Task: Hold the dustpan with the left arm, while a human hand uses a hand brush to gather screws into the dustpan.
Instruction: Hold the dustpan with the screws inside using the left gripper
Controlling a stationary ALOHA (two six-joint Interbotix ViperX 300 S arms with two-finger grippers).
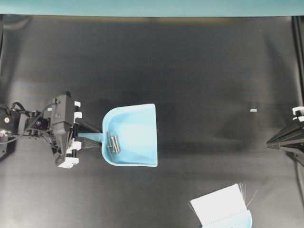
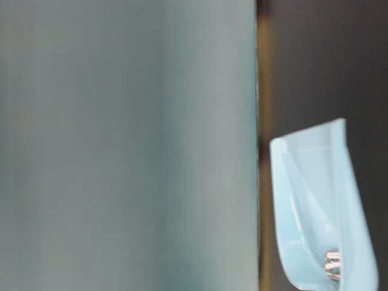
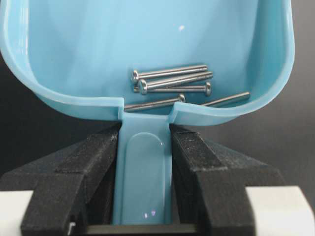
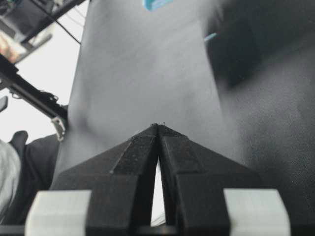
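The light blue dustpan [image 1: 137, 126] is held up left of centre over the black table with its wide mouth to the right. Several silver screws [image 1: 113, 142] lie heaped at its rounded back. My left gripper [image 1: 87, 137] is shut on the dustpan's short handle. In the left wrist view both black fingers [image 3: 192, 147] press the handle's sides below the dustpan [image 3: 88, 49], and the screws [image 3: 170, 82] lie just past them. The hand brush [image 1: 223, 210] lies at the bottom edge, bristles up. The human hand is out of view. My right gripper [image 1: 270, 141] rests shut and empty at the right edge.
A tiny pale blue speck [image 1: 253, 110] lies on the table right of centre, near the right arm. The table-level view is mostly filled by a blurred teal wall [image 2: 127, 145], with the dustpan [image 2: 306, 206] and the screws [image 2: 331, 264] at its lower right.
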